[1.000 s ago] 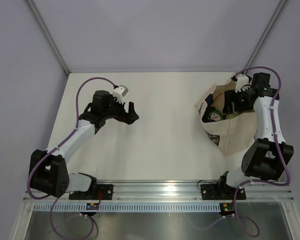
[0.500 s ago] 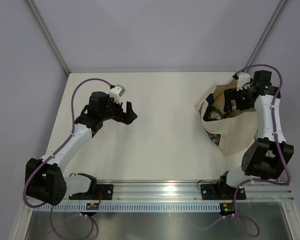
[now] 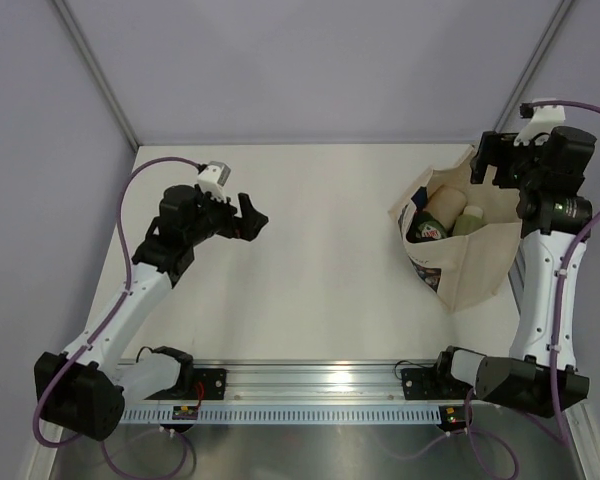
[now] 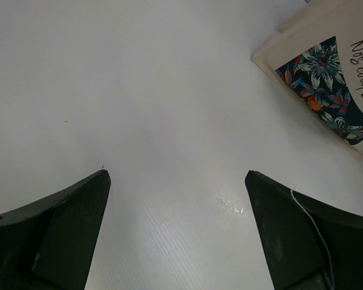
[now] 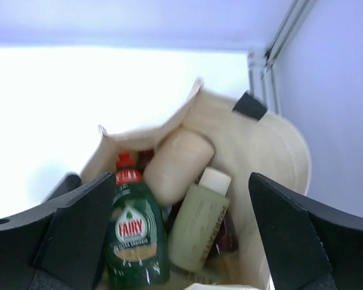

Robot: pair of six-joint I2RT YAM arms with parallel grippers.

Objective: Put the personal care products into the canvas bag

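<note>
The canvas bag stands open at the right of the table. It holds a green bottle with a red cap, a beige bottle and a pale sage-green bottle. The right wrist view looks down into the bag at the green bottle, the beige bottle and the sage-green bottle, with a dark red bottle partly hidden beneath. My right gripper is open and empty above the bag's far rim. My left gripper is open and empty over bare table at the left.
The bag's dark floral picture panel shows at the top right of the left wrist view. A dark handle tab sits on the bag's far rim. Grey walls close in the table at the back and both sides.
My right gripper has lifted up out of the bag's mouth, open and empty. My left arm has risen a little higher above the table.
</note>
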